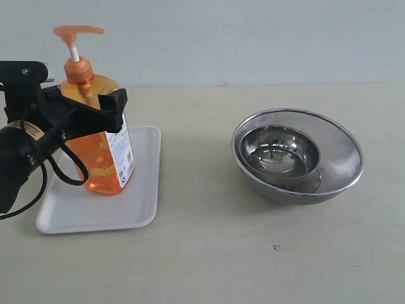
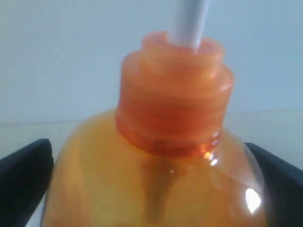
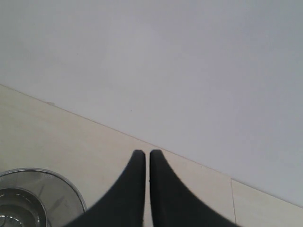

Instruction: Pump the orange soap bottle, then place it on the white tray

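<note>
Right gripper: two black curved fingers squeezed almost together, just a thin slit between the tips!
Bowl: round steel mesh bowl far below the fingers, smaller shiny steel bowl nested inside.
Tabletop: pale beige.
Backdrop: plain grey-white wall.

left arm: level, wrist horizontal | left jaws: spread wide | right jaws: closed together

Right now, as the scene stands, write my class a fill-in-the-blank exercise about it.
1. The bottle stands upright on a white ____.
2. Its pump head is ____ in colour.
3. To one side sit ____ nested bowls.
4. The left pincer straddles the ____.
Missing words: tray; orange; two; bottle.
</note>
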Action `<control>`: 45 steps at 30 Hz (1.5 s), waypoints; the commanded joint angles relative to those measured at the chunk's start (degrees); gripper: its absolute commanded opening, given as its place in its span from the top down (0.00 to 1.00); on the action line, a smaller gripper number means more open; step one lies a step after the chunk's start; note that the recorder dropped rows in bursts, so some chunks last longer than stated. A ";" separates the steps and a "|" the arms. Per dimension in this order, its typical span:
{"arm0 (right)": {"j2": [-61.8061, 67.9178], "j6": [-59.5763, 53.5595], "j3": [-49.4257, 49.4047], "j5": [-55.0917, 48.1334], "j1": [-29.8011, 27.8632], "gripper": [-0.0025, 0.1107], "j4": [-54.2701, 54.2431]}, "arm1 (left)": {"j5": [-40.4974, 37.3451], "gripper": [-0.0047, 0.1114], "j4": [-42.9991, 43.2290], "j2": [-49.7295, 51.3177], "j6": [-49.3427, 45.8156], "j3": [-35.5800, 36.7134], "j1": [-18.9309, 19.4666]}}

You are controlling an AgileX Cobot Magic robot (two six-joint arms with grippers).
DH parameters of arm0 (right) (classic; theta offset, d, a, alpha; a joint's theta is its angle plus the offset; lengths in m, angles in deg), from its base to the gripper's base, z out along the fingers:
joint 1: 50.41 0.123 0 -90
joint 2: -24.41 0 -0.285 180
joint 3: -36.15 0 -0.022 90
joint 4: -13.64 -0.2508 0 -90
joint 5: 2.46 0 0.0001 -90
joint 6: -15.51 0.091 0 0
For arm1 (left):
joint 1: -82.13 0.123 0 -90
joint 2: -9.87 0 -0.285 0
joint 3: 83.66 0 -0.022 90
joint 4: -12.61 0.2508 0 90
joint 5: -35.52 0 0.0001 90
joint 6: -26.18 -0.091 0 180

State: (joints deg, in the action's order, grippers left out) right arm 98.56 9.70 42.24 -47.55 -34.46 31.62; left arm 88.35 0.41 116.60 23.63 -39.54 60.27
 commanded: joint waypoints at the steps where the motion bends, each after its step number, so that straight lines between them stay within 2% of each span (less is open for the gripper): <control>1: -0.49 -0.09 -0.02 0.38 -0.07 0.98 0.45 | 1.76 0.11 0.15 -0.63 0.49 -0.23 0.08; 5: -0.49 -0.27 -0.02 0.38 -0.07 0.98 0.81 | 3.11 0.11 1.55 -0.99 0.40 -0.23 0.08; 9: -0.49 -0.27 -0.02 0.38 -0.07 0.98 0.41 | 0.84 0.11 1.55 -2.47 -1.24 -0.23 0.08; 20: -0.49 -0.27 -0.02 1.38 -0.07 0.98 0.63 | -13.01 0.11 0.34 -11.63 -11.00 -0.23 0.08; 26: -0.49 -0.27 -0.02 1.38 -0.07 0.98 0.63 | -20.85 0.11 -7.67 -18.52 -17.62 -0.23 0.08; 29: -0.49 -0.10 -0.02 1.38 -0.07 0.98 0.63 | -23.43 0.11 -8.99 -21.82 -20.63 0.61 0.08; 39: -0.49 -0.09 -0.02 4.81 -0.07 0.98 -0.72 | -23.54 0.11 -8.99 -32.85 -20.78 7.95 0.08; 45: -0.49 4.16 -0.02 4.44 -0.07 0.98 -2.36 | -29.14 0.11 -9.21 -38.76 -20.31 9.72 0.08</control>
State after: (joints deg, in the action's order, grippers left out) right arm 98.56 11.65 42.24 -43.57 -34.46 30.42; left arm 62.63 -8.01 80.35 3.06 -30.33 60.27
